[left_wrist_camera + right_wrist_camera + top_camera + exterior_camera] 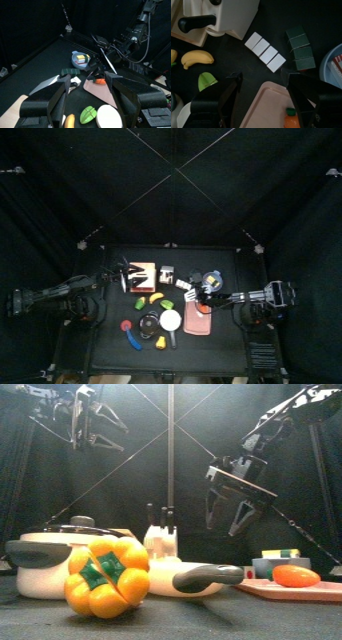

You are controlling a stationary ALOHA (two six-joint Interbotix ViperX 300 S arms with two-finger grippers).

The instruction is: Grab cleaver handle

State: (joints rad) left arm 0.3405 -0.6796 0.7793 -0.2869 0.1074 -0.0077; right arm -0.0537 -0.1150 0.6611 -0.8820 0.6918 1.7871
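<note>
Two grippers stand wide open, holding nothing: left gripper over the table's left side, right gripper above the salmon cutting board at front right. Handle stub not discernible. Hazard: jaws closing on blade or neighbouring toys instead.

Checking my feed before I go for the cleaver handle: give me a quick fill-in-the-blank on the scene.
The bell pepper at the table's front is mostly ___.
The left pincer stands ___, with nothing between its jaws.
Near the banana lies a small leaf-shaped ___ piece.
Missing words: yellow; open; green.
</note>
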